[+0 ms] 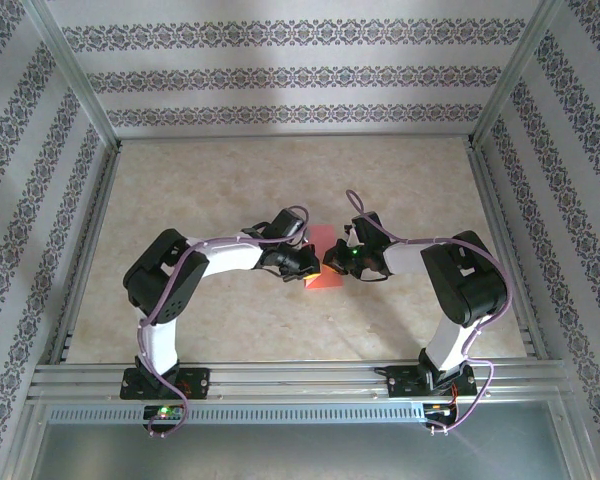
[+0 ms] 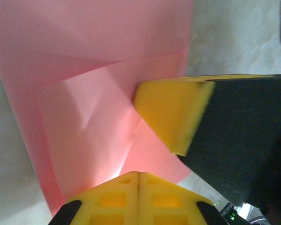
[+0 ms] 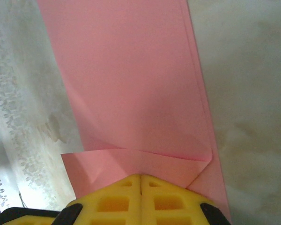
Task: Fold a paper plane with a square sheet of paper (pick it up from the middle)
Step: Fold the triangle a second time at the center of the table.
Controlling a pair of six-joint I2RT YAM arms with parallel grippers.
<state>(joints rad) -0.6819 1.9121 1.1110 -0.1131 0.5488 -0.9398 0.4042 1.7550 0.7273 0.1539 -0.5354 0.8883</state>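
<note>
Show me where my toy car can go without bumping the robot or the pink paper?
The biggest bare patch is the far table, between the arms and the back wall. Another lies between the two arm bases, on the near side of the pink paper. The middle is crowded: the left gripper and right gripper meet over the paper.

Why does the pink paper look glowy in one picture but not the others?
Left wrist view: the pink paper glows pale just above the left gripper, light likely shining through. Right wrist view: evenly lit, table soft. Top external view: sharp, paper tiny.
</note>
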